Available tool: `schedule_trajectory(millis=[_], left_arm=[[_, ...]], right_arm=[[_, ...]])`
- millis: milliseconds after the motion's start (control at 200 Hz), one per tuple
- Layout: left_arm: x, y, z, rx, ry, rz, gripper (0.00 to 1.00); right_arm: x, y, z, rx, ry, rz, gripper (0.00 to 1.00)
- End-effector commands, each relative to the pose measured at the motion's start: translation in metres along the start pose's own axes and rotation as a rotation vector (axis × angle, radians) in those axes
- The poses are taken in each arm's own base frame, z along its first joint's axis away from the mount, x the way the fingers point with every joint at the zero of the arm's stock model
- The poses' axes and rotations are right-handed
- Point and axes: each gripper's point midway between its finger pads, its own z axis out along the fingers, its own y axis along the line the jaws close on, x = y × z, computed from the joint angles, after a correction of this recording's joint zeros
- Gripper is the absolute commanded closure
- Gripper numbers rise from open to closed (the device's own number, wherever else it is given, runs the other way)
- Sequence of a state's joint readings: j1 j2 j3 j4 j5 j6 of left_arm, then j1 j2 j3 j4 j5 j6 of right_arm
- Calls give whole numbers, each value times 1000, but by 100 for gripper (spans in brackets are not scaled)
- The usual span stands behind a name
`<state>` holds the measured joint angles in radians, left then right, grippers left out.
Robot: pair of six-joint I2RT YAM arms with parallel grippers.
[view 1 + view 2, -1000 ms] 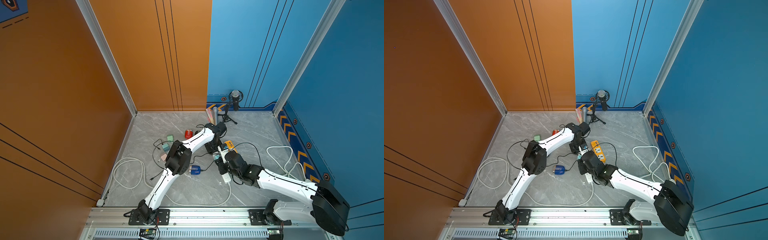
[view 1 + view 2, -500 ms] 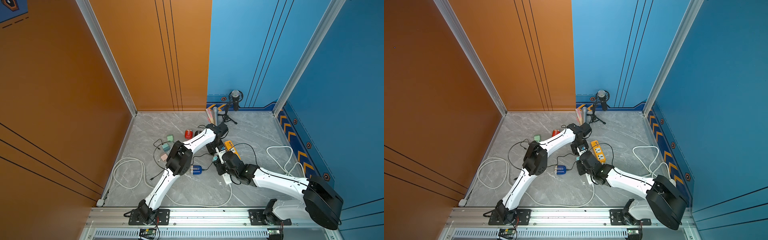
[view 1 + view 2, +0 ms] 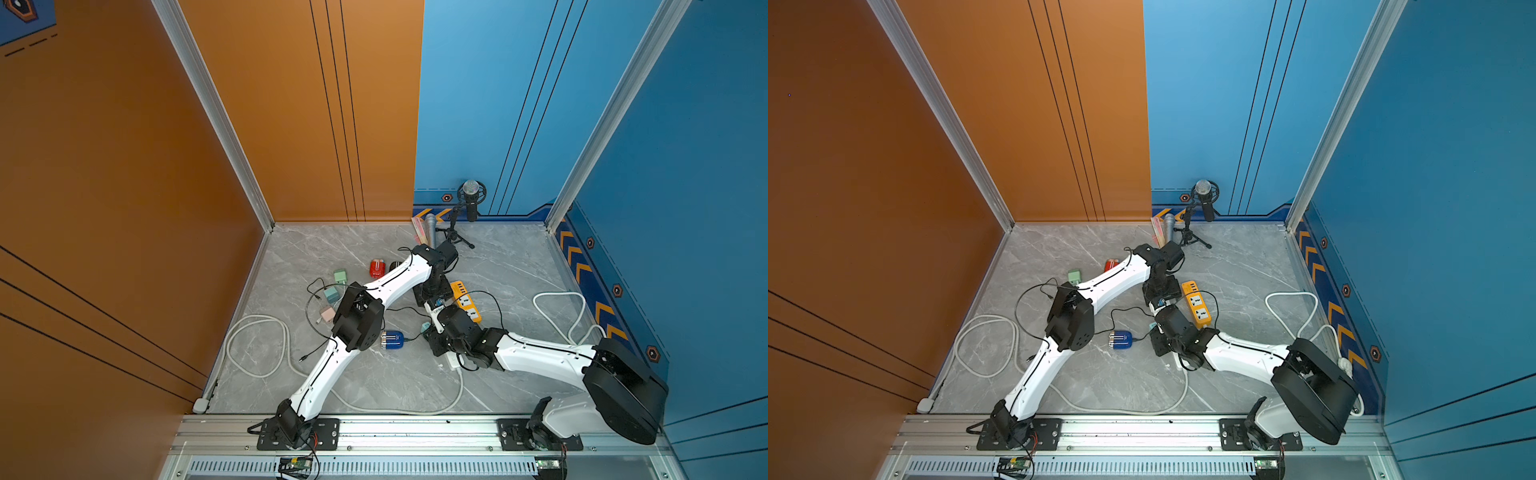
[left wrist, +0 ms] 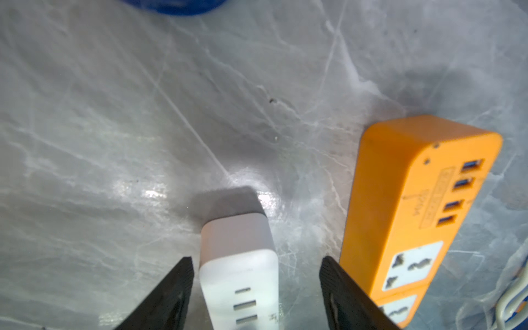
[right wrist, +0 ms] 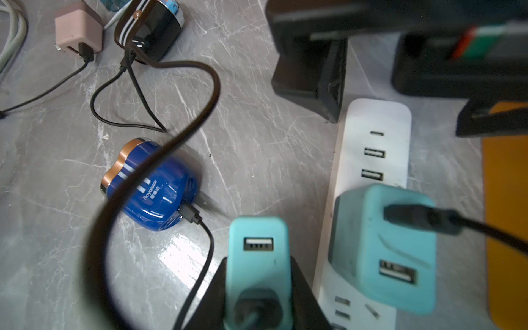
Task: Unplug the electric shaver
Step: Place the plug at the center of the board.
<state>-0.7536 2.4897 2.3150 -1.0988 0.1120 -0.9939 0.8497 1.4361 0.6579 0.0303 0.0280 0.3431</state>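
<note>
The blue electric shaver (image 5: 151, 185) lies on the grey floor (image 3: 392, 340) (image 3: 1121, 340), with a black cable running from its end. My right gripper (image 5: 258, 265) is shut on a teal charger plug (image 5: 257, 237) and holds it beside the white power strip (image 5: 374, 160), clear of its sockets. That cable runs toward the held plug. My left gripper (image 4: 255, 260) stands open, its jaws either side of the end of the white power strip (image 4: 240, 257) without touching it. In both top views the two grippers (image 3: 434, 297) (image 3: 1156, 332) sit close together over the strip.
A second teal plug (image 5: 383, 251) with a black cable sits in the white strip. An orange power strip (image 4: 414, 200) (image 3: 465, 299) lies alongside. A black shaver (image 5: 151, 25), a pink adapter (image 5: 78, 27), loose cables and a microphone stand (image 3: 469, 203) are around.
My left gripper's jaws have opened off the end of the white strip. The right gripper has moved lower, still shut on the teal plug.
</note>
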Motion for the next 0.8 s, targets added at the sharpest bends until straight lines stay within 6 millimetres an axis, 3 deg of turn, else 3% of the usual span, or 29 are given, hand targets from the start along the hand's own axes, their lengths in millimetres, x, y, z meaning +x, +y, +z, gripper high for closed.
schedule_trajectory(millis=[0, 305, 796], left_arm=[[-7, 2, -7, -9, -25, 32, 10], [-28, 7, -33, 0, -97, 68, 1], [-38, 15, -47, -15, -140, 82, 1]], right_arm=[[-12, 6, 2, 5, -13, -71, 88], [-16, 8, 16, 24, 22, -111, 85], [-14, 6, 17, 77, 53, -158, 60]])
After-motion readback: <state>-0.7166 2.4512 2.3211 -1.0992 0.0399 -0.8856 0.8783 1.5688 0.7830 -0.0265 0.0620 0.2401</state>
